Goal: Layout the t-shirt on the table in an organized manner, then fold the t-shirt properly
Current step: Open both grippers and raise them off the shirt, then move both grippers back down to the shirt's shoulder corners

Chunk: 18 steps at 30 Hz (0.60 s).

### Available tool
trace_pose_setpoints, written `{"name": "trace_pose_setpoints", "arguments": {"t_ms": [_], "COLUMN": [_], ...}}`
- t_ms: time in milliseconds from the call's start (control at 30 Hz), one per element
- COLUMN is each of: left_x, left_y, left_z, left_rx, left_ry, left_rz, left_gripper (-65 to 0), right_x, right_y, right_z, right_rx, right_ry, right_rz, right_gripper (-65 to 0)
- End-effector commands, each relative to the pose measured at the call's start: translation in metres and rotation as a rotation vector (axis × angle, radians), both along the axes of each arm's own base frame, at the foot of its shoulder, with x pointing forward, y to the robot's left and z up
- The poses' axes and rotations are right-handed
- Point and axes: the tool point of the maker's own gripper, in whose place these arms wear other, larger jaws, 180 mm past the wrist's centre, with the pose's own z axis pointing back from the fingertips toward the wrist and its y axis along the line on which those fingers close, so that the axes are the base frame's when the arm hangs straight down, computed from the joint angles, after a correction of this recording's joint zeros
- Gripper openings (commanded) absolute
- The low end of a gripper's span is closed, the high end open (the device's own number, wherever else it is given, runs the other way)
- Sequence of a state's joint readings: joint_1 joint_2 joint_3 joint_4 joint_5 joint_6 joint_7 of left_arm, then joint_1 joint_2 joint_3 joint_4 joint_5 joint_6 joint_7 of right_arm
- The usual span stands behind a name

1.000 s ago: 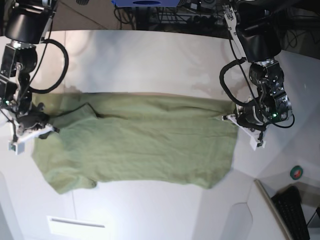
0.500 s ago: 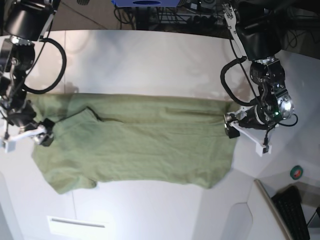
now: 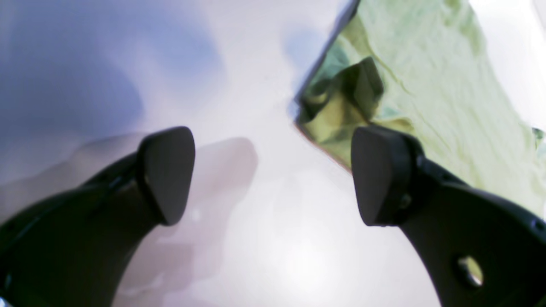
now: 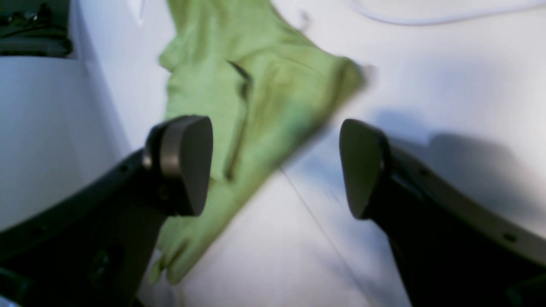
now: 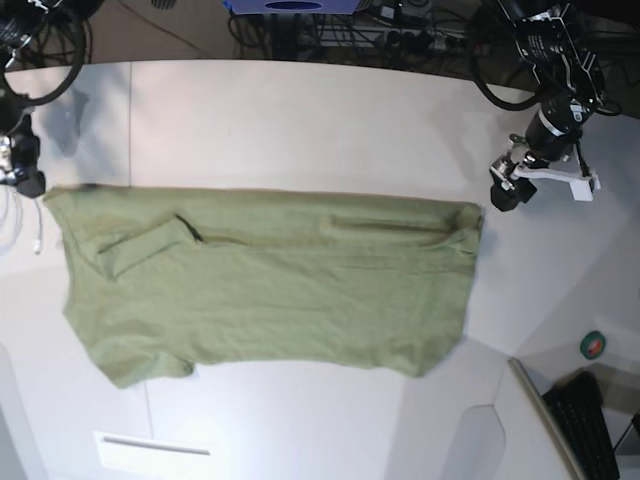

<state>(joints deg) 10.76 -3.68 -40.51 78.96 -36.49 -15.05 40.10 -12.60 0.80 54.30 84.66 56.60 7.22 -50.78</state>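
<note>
The olive-green t-shirt (image 5: 270, 285) lies spread across the white table (image 5: 300, 110), its far edge straight. A sleeve is doubled over near its left end, and a low ridge runs near its right end. My left gripper (image 5: 540, 183) hangs open just beyond the shirt's far right corner, holding nothing. In the left wrist view the left gripper (image 3: 273, 175) stands over bare table, with the crumpled corner of the t-shirt (image 3: 341, 98) ahead. My right gripper (image 5: 20, 170) is at the far left corner. The right gripper (image 4: 273, 166) is open in its wrist view, above the edge of the t-shirt (image 4: 256, 85).
A white cable (image 5: 35, 232) lies by the shirt's left end. A black keyboard (image 5: 590, 425) and a small round green object (image 5: 594, 345) sit at the lower right. A white strip (image 5: 150, 443) lies near the front edge. Cables (image 5: 400, 30) crowd the space beyond the curved far edge.
Both grippers have opened, let go of the shirt's far corners and drawn up and away toward the far side. The shirt's far edge lies about where it did before.
</note>
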Motion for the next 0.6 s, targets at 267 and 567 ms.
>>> {"name": "trace_pose_setpoints", "arguments": {"t_ms": [267, 567], "left_x": [0.01, 0.013], "left_y": [-0.014, -0.028], "left_z": [-0.007, -0.01], "left_rx": [0.002, -0.008], "left_ry": [0.019, 0.023], "left_rz": [-0.098, -0.137], "left_gripper": [-26.5, -27.0], "right_x": [0.008, 0.021], "right_y": [0.009, 0.021], "right_z": [-0.019, -0.068], "right_rx": [0.087, 0.143], "right_ry": [-0.001, 0.093], "right_rz": [-0.012, -0.063], "right_gripper": [-21.0, -24.6]}}
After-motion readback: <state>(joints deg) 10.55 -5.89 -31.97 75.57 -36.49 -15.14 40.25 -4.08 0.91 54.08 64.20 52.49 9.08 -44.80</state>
